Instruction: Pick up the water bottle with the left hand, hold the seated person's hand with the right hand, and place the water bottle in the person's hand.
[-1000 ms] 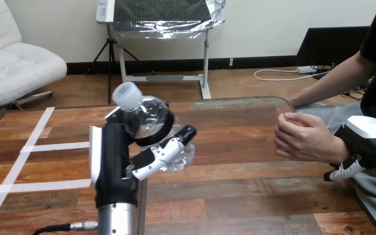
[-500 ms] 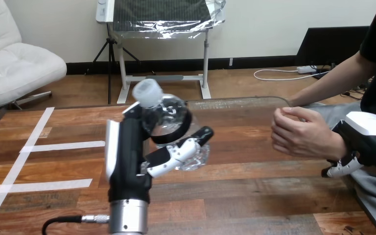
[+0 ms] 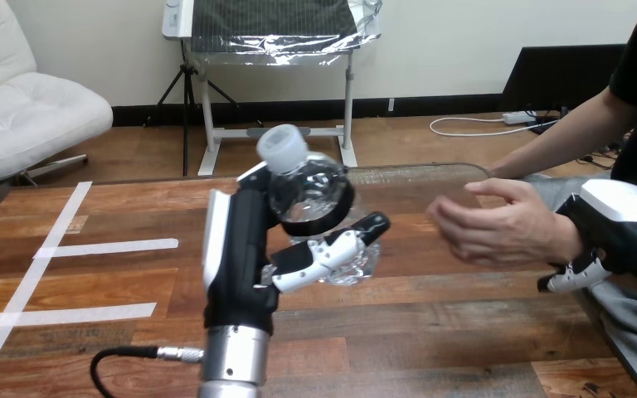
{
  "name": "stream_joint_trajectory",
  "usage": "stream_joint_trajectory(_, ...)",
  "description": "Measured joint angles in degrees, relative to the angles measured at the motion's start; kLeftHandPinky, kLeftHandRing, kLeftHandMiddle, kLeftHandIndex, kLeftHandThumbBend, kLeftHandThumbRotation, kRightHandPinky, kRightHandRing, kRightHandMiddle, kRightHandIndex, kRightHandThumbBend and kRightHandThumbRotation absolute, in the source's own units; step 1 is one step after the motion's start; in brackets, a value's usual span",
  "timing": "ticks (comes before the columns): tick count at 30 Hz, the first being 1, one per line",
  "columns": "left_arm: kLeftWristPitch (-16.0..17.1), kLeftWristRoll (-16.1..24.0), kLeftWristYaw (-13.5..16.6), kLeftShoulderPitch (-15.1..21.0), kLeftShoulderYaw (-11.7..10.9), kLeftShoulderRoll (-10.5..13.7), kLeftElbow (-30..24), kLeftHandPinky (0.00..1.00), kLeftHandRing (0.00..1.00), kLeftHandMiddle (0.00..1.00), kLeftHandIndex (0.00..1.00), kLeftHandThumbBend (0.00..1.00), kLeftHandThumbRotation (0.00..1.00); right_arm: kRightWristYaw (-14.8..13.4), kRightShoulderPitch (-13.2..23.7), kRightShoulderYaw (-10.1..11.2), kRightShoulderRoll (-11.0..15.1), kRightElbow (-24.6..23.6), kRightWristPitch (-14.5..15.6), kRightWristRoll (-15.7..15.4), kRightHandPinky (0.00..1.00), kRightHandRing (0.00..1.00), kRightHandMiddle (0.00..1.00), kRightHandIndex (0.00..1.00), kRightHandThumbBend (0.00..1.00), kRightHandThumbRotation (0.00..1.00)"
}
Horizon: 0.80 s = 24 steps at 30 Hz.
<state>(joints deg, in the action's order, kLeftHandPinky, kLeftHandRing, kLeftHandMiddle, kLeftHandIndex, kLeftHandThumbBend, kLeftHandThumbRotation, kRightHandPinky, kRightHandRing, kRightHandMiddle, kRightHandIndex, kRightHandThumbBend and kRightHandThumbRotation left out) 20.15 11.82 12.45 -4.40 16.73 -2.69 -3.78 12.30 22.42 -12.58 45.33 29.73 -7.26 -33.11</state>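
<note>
We see the clear water bottle [image 3: 307, 186], white-capped, raised mid-frame and tilted with its cap toward the upper left, clasped in the left hand [image 3: 299, 261]. Right of centre, the person's hand [image 3: 498, 228] is open, fingers pointing left, near the bottle but not touching it

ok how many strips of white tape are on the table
3. One long strip runs diagonally down the table's left side; two shorter strips branch right from it, one farther, one nearer. The left robot hand and arm could hide more.
</note>
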Motion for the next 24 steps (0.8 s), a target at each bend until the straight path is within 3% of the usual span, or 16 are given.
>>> stream_joint_trajectory(16,0.1,1.2,0.0,3.6,1.7,0.0,2.6,0.38,0.41,0.45,0.50,0.63,0.00,1.0,-1.9,1.6,0.0,-6.0,0.5,0.0,0.19,0.24,0.31,0.33,0.72,0.00)
stream_joint_trajectory(17,0.1,2.0,0.0,4.3,2.8,0.1,3.4,0.36,0.40,0.44,0.49,0.63,0.00,0.9,-2.2,1.7,0.0,-7.8,0.2,0.0,0.18,0.23,0.30,0.32,0.74,0.00)
stream_joint_trajectory(24,0.1,1.9,-0.1,4.5,3.5,0.1,3.7,0.37,0.41,0.44,0.49,0.63,0.00,0.9,-2.9,1.9,0.0,-9.7,-0.1,0.0,0.18,0.23,0.29,0.32,0.75,0.00)
